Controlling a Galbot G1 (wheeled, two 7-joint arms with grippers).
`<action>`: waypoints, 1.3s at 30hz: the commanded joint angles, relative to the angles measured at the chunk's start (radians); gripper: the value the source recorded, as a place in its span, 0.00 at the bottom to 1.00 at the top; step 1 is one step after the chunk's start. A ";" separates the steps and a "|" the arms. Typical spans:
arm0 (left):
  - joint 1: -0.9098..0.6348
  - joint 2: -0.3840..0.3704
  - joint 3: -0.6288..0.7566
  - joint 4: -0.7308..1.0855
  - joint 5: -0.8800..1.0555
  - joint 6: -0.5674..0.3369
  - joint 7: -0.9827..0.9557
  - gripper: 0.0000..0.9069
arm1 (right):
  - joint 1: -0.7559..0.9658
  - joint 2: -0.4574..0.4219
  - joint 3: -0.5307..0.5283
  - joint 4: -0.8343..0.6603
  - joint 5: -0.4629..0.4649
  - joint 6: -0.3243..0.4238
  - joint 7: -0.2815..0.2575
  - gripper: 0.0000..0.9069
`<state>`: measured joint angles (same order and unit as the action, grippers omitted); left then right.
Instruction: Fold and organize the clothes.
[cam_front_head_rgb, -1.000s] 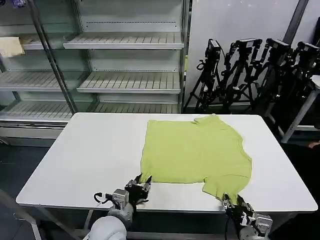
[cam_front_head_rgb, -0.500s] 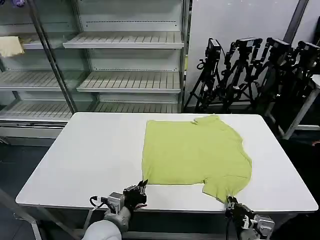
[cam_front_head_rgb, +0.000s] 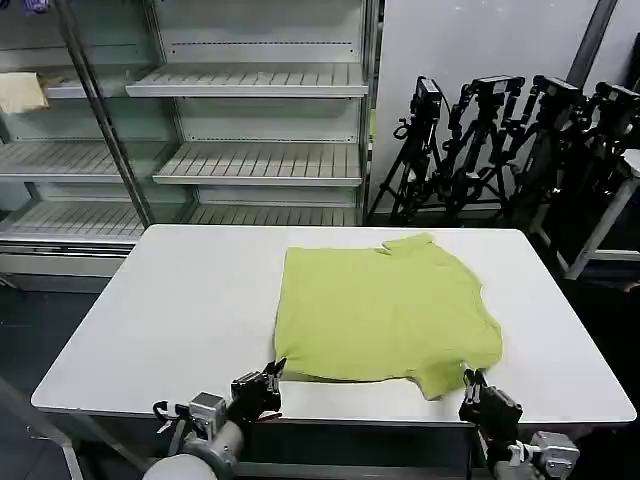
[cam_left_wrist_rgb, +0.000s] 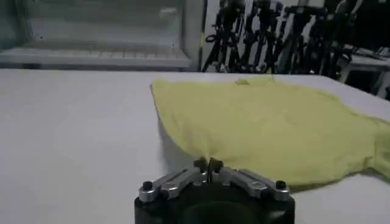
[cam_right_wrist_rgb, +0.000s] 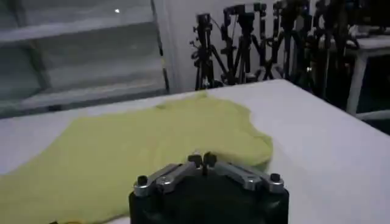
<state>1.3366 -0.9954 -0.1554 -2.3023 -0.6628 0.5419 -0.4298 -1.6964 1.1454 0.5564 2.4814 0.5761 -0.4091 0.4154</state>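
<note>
Your lime T-shirt (cam_front_head_rgb: 385, 312) is held by both grippers with its near edge lifted off the white table (cam_front_head_rgb: 180, 300), right of centre, its collar pointing to the right. The left gripper (cam_front_head_rgb: 272, 372) is pinching the shirt's near left hem corner, fingers clenched on the cloth. The right gripper (cam_front_head_rgb: 475, 383) is sitting at the near right sleeve, fingers closed together. The left wrist view is showing you the soft cotton bunching at the fingertips (cam_left_wrist_rgb: 200, 164).
</note>
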 joint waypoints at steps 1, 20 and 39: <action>-0.014 0.012 -0.066 -0.027 -0.037 -0.012 0.004 0.03 | 0.054 -0.007 0.024 -0.014 -0.004 0.031 -0.024 0.00; -0.315 -0.042 0.034 0.243 -0.058 -0.026 0.028 0.03 | 0.377 -0.107 -0.041 -0.292 0.092 0.025 -0.028 0.00; -0.371 -0.115 0.095 0.363 -0.004 -0.019 0.028 0.03 | 0.584 -0.124 -0.185 -0.554 0.047 0.034 -0.085 0.00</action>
<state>1.0047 -1.0845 -0.0827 -2.0061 -0.6899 0.5232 -0.4005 -1.2035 1.0283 0.4273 2.0481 0.6436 -0.3762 0.3439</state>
